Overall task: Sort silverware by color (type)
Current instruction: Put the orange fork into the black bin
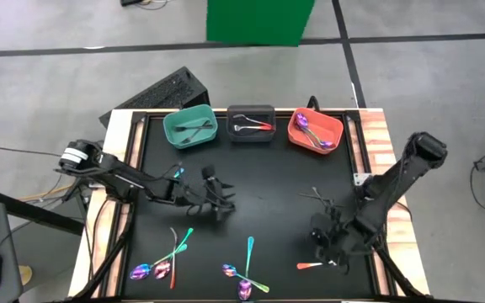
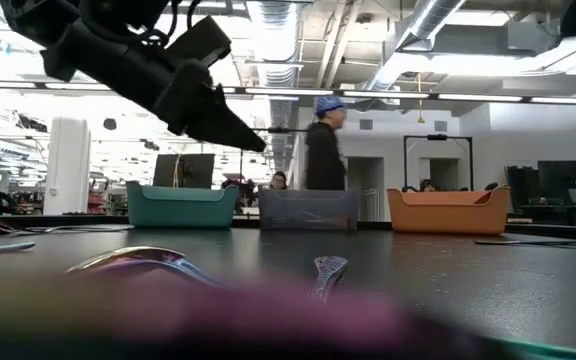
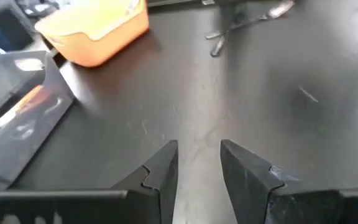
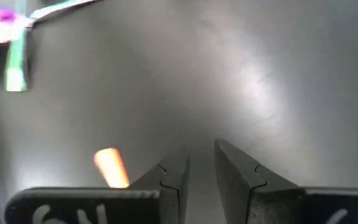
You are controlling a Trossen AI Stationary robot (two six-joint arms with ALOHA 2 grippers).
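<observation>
My left gripper (image 1: 220, 204) (image 3: 199, 144) hovers over the bare black mat at mid-table, open by a narrow gap with nothing between its fingers. My right gripper (image 1: 327, 247) (image 4: 201, 149) hangs over the near right of the mat, likewise narrowly open around nothing. An orange-handled piece (image 1: 309, 265) (image 4: 110, 167) lies flat on the mat just beside it. Iridescent spoons and forks lie flat near the front edge at the left (image 1: 160, 268) and centre (image 1: 246, 271). Dark grey forks (image 1: 318, 198) (image 3: 247, 25) lie at mid-right.
Three bins stand along the far edge: teal (image 1: 190, 128), dark grey (image 1: 252, 124) and orange (image 1: 316, 132), each with silverware inside. Bare mat (image 1: 268, 181) lies between the two arms. In the low view a person (image 2: 323, 150) stands in the room behind the table.
</observation>
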